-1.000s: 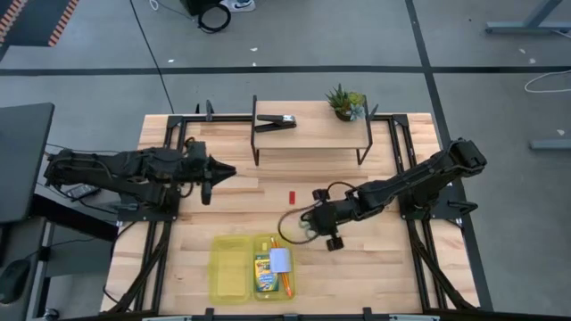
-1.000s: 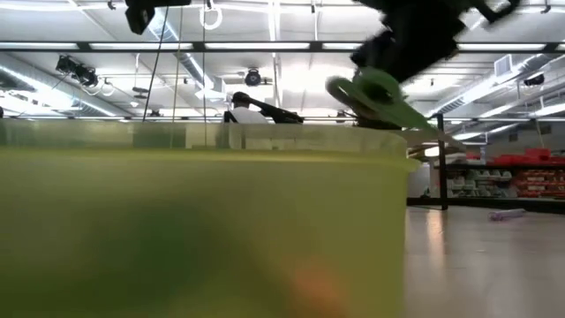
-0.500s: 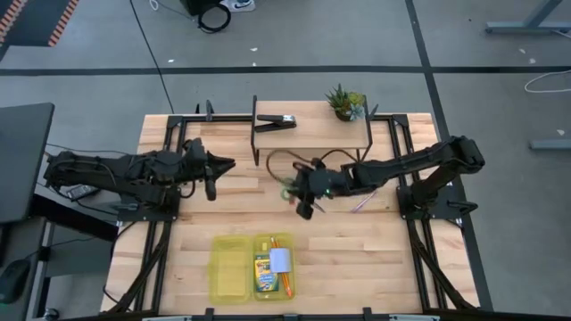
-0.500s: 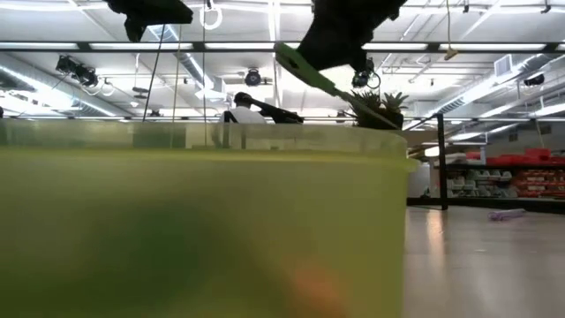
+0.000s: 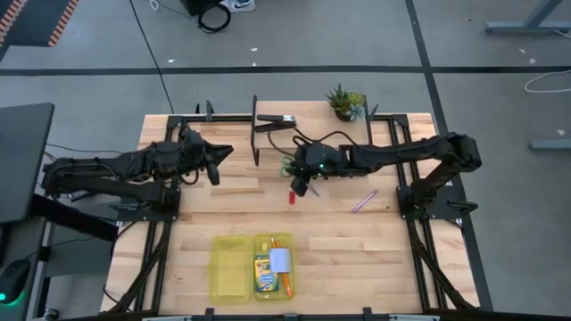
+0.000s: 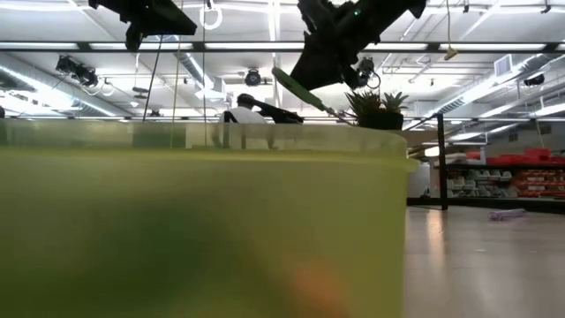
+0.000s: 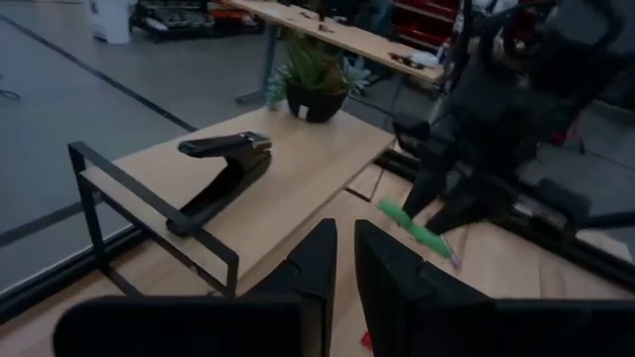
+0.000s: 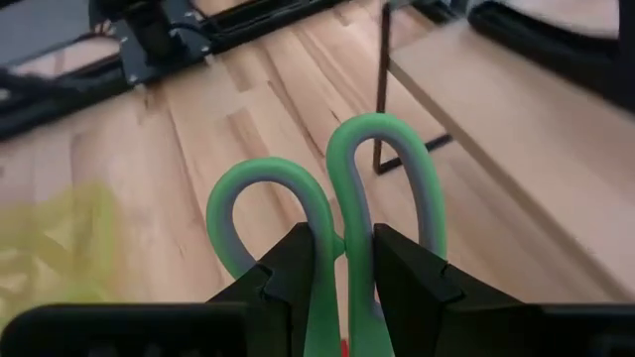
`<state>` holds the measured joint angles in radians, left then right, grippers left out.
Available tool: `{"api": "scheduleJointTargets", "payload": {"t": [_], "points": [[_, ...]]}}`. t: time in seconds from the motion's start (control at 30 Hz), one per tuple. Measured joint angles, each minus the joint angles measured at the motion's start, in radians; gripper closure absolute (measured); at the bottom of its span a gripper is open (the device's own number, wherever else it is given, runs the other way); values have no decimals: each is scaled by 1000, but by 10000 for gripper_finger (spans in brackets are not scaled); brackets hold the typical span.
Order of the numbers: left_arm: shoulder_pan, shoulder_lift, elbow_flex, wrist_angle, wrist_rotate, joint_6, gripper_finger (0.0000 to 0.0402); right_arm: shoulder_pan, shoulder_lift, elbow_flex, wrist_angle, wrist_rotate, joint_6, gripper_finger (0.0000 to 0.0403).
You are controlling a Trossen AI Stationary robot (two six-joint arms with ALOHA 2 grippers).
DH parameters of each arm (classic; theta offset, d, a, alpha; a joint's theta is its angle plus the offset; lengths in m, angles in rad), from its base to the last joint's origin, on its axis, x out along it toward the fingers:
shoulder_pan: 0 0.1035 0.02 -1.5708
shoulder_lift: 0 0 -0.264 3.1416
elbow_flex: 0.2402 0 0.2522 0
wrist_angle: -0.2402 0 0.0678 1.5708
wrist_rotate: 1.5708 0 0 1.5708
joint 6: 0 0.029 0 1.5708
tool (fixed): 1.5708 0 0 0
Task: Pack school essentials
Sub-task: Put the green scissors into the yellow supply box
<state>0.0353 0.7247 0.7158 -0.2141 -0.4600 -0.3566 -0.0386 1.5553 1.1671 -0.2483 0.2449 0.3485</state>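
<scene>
Right hand point(image 5: 302, 171) clamped on green-handled scissors point(image 8: 337, 223), aloft over the pale wooden surface point(image 5: 375, 250) beside the small raised shelf point(image 5: 312, 134). Left hand point(image 5: 220, 160) nearly closed, empty, hovering opposite.

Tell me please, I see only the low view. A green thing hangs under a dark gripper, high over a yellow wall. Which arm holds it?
Observer: The right gripper. It is shut on the handles of the green-handled scissors.
Operator: Is it above the yellow container?
Observer: No. It is over the middle of the table, next to the short red piece. The yellow container is at the near edge.
Operator: What else lies outside?
Observer: The pink-purple pencil, to the right of the red piece.
</scene>
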Motion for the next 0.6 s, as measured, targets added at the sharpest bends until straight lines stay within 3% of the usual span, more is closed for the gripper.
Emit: {"api": "scheduleJointTargets", "payload": {"t": [0.17, 0.4, 0.6], "points": [[23, -18, 0, 16, 57, 1, 361, -20, 19, 2, 33, -8, 184, 296], [47, -74, 0, 23, 268, 12, 371, 38, 80, 1, 120, -11, 580, 295], [45, -109, 0, 25, 361, -5, 373, 153, 159, 1, 173, 169, 959, 295]]}}
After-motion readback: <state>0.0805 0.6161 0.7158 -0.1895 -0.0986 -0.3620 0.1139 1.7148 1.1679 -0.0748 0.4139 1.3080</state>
